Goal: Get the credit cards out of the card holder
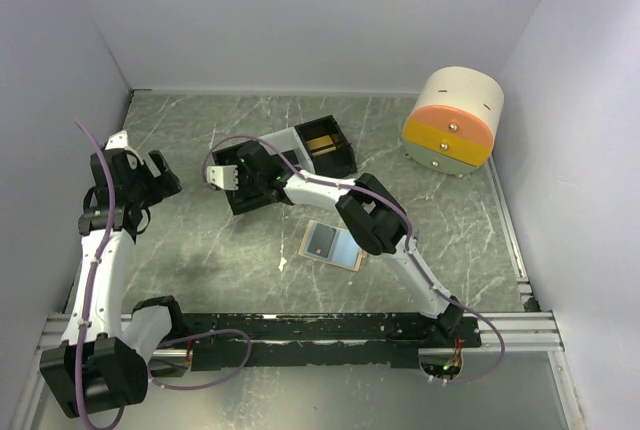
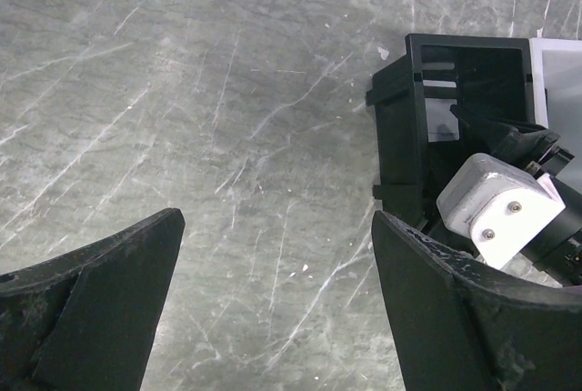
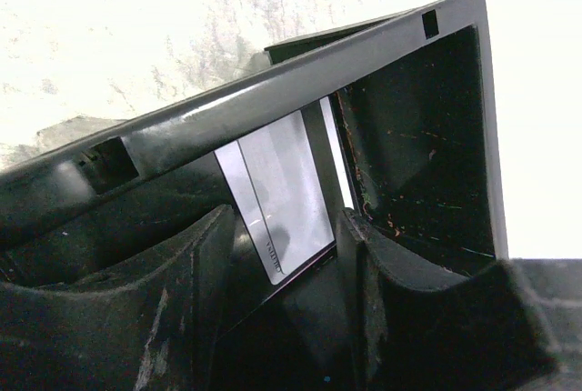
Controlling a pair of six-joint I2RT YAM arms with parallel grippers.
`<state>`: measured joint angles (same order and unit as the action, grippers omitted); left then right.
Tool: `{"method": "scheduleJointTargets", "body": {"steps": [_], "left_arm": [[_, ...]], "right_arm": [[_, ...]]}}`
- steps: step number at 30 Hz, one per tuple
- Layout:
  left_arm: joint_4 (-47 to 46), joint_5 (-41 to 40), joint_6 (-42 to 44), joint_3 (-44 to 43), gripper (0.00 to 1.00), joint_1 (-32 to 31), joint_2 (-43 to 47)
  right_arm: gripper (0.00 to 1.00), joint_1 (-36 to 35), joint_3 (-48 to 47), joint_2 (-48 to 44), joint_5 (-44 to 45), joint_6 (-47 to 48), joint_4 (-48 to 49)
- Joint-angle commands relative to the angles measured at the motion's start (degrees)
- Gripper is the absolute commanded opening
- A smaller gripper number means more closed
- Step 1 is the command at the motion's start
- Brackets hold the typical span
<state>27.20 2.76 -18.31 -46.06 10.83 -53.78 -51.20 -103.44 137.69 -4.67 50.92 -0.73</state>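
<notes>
Glossy black tray, seemingly plastic

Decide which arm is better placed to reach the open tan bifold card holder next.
Probably right: the right end effector, over the black-and-white plastic tray, sits nearer the card holder; the left end effector hovers farther off.

Top view's evenly lit and soft, just faint shadows under the arms on the worktop. Left wrist: marble crisp, left tool blurry along the bottom. Right wrist: worktop blown out white upper left, tray interior dark and murky, rim catching glare.
</notes>
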Motion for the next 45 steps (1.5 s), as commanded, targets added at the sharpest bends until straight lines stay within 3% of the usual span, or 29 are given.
{"method": "scheduleJointTargets", "body": {"steps": [1, 6, 12, 26, 37, 42, 45], "left_arm": [[-1.84, 1.56, 0.91, 0.27, 0.96, 0.38, -0.08], [-1.94, 1.81, 0.91, 0.27, 0.96, 0.38, -0.22], [-1.96, 1.81, 1.05, 0.27, 0.96, 0.34, -0.27], [-1.93, 1.96, 1.17, 0.19, 0.95, 0.42, -0.44], [-2.05, 2.03, 1.33, 0.35, 0.96, 0.36, 0.02], [-2.08, 2.04, 1.39, 0.36, 0.96, 0.34, 0.01], [-2.36, 2.47, 1.51, 0.44, 0.96, 0.39, -0.03]], "right_arm": [[0.5, 0.29, -0.37, -0.84, -0.7, -0.53, -2.32], [0.51, 0.15, -0.22, 0.24, 1.07, 1.26, -2.12], [0.5, -0.1, -0.1, 2.67, 8.93, 0.69, 4.59], [0.5, -0.23, -1.97, 3.53, 9.39, -6.1, 7.11], [0.53, 1.08, 6.73, -11.84, 0.03, -18.33, 16.57], [0.55, 2.4, 15.85, -20.09, 4.64, -27.55, 24.33], [0.61, 3.52, 21.77, -25.57, 8.78, -37.76, 25.56]]}}
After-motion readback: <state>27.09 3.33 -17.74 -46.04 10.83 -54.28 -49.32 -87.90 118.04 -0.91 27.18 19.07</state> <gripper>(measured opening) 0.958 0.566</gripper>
